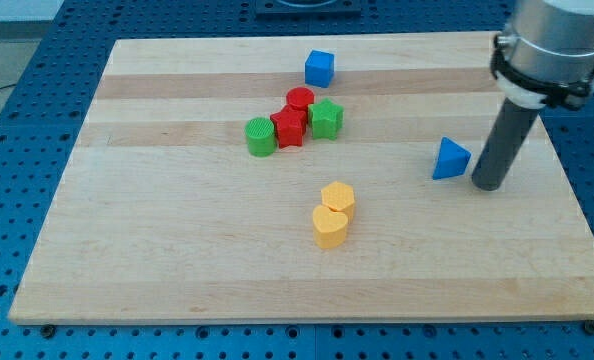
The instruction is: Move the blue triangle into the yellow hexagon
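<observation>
Blue triangle (451, 160): on the desk's (177, 270) right half, flat face toward the view's left, one corner toward our tip (487, 186), which stands just beside it on the right. No long axis that we can make out. We carry no jaws, only a rod. Yellow hexagon (338, 197) sits centre-bottom, touching a second yellow block (329, 227). Desk: pale wooden board on a blue perforated base (17, 120).

Pale wood board (177, 250), matt dark rod (502, 145)
</observation>
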You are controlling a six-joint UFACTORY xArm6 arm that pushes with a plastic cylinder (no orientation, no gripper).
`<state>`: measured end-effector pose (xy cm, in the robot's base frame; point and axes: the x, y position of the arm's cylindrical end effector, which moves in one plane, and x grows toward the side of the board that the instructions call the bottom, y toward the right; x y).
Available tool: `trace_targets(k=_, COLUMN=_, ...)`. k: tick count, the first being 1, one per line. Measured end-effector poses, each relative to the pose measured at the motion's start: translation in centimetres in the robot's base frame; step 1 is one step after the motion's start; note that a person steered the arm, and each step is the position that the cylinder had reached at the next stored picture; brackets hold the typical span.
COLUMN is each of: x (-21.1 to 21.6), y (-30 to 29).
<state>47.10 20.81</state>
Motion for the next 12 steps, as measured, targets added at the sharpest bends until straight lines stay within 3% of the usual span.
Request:
trace_targets(k=2, x=-4.4, y=-2.3)
trace_targets(k=3, x=-4.1, y=-9.0)
trace_targets(k=4, x=-1.4, y=-11.0)
trace_targets(k=5, x=-2.6, y=-9.5)
trace_targets(k=6, x=-1.0, y=-5.8)
trace_targets(k=7, x=1.9, y=-7.0)
trace_targets(k=8, x=2.3, y=-12.2)
trace_targets(k=9, x=1.1, y=-9.7)
trace_targets(k=10, x=-0.9, y=-11.4)
trace_targets(k=11, x=-1.0, y=-18.2)
trace_targets(k=12, x=2.4, y=-20.3)
